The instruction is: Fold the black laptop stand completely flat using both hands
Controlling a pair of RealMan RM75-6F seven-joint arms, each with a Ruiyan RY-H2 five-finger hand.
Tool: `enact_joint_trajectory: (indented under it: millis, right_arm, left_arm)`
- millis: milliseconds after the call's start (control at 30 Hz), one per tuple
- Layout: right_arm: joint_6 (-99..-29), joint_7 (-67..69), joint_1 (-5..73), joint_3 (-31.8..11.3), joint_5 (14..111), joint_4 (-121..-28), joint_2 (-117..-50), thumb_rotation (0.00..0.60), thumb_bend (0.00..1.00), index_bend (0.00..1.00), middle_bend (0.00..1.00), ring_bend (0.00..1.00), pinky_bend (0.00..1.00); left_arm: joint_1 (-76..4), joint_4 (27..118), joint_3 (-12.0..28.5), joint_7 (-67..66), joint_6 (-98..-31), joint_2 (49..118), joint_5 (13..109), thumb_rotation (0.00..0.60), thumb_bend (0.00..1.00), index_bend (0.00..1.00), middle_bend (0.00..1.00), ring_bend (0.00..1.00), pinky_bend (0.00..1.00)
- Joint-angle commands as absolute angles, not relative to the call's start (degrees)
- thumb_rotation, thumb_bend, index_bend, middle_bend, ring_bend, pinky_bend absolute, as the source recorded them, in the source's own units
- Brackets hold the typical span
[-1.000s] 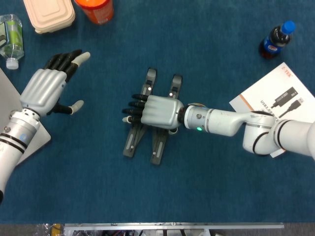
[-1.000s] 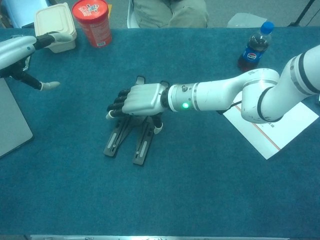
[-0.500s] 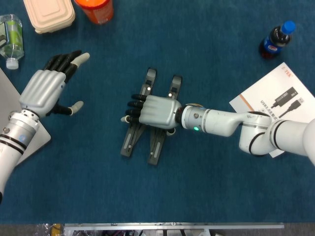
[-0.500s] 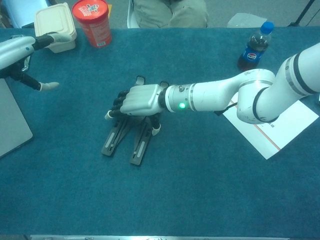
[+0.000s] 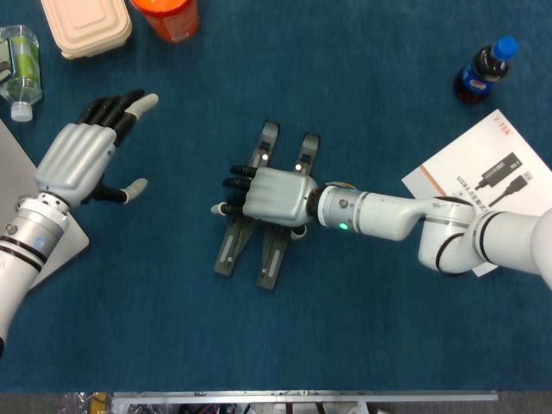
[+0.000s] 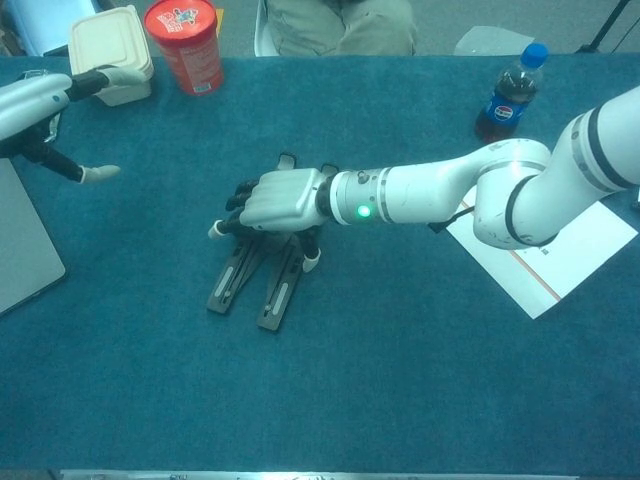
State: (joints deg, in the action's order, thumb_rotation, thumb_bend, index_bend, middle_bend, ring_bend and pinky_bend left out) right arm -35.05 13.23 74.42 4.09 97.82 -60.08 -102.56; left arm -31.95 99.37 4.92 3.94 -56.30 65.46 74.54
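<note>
The black laptop stand [image 5: 227, 251] lies low on the blue cloth as two narrow bars side by side, also seen in the chest view [image 6: 229, 284]. My right hand [image 5: 274, 195] lies palm down across the middle of both bars. Its dark fingers curl over the left bar and its thumb reaches down by the right bar, so it holds the stand [image 6: 282, 198]. The bars' middle is hidden under the palm. My left hand [image 5: 78, 159] hovers far to the left with fingers spread, holding nothing, apart from the stand [image 6: 35, 98].
A beige lunch box [image 5: 86, 26] and an orange cup [image 5: 168, 15] stand at the back left, next to a small clear bottle [image 5: 19, 73]. A cola bottle [image 5: 483, 69] and a white booklet [image 5: 492, 177] lie on the right. A grey laptop [image 6: 20, 250] sits at the left edge.
My right hand shifted a little on the stand, and the bars turned slightly under it, their near ends swinging. The left hand has stayed in place.
</note>
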Motion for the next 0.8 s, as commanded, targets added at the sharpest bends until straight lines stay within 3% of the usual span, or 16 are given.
enact_joint_trajectory:
  millis: [33, 800]
  right_arm:
    - [-35.2, 13.0, 74.3, 4.1, 97.7, -60.2, -102.5, 0.600, 0.03, 0.00, 0.27, 0.03, 0.00]
    - [-38.4, 11.6, 72.6, 3.9, 97.5, -60.7, -102.4, 0.600, 0.05, 0.00, 0.48, 0.25, 0.04]
  left_arm:
    - [-31.9, 99.4, 4.9, 4.0, -56.3, 65.5, 74.6, 0.600, 0.27, 0.00, 0.00, 0.00, 0.00]
    - [-32.1, 99.3, 5.0, 4.5, -55.7, 66.1, 75.1, 0.600, 0.27, 0.00, 0.00, 0.00, 0.00]
